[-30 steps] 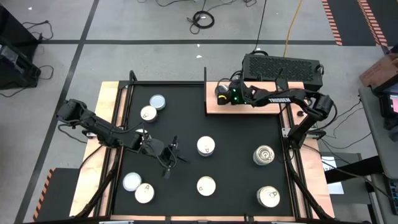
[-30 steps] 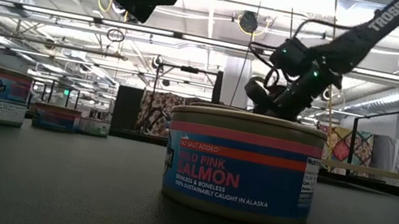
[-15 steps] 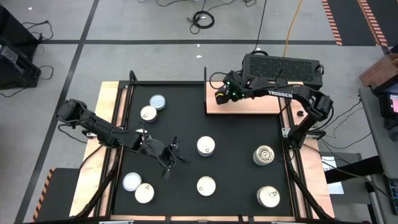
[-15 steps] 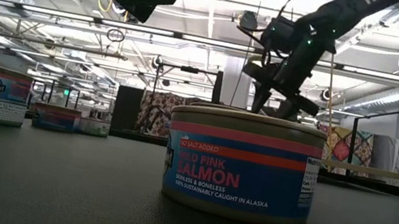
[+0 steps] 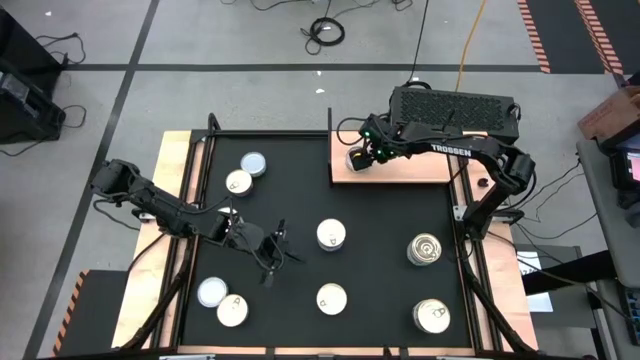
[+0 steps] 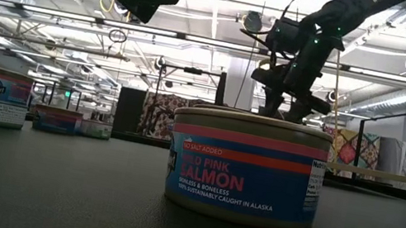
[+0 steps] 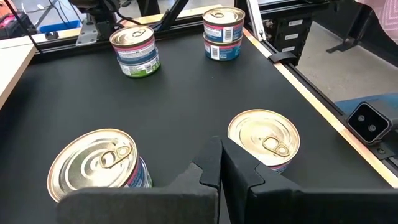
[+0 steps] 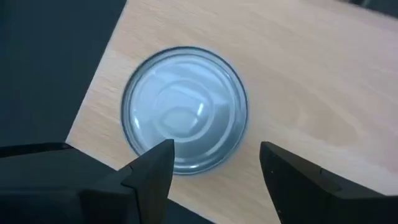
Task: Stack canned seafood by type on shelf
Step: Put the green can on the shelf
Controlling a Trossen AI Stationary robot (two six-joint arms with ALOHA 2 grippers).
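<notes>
1. Looking down on the whole table, we see the black mat [image 5: 300, 200] covering most of it, with the light wooden shelf [image 5: 420, 168] at its far right corner and a grey concrete floor with cables beyond
2. We find the right gripper [image 5: 358, 156] poised over the near-left corner of the shelf, its fingers [image 8: 152, 171] spread apart and holding nothing; directly below them a plain silvery-blue tin [image 8: 185, 109] rests flat on the wood, near the edge where the shelf meets the mat
3. We see the left gripper [image 5: 278, 250] high over the mat left of centre, its fingers [image 7: 214, 168] pressed together and empty, with a pull-tab tin [image 7: 264, 137] on one side and another pull-tab tin [image 7: 99, 165] on the other, neither touched
4. We count more tins scattered on the mat: a pair at far left [image 5: 246, 173], a pair at near left [image 5: 222, 302], two near the middle [image 5: 331, 235], two at right [image 5: 425, 250]
5. At table height a salmon tin [image 6: 246, 168] fills the foreground, partly hiding the shelf behind it
</notes>
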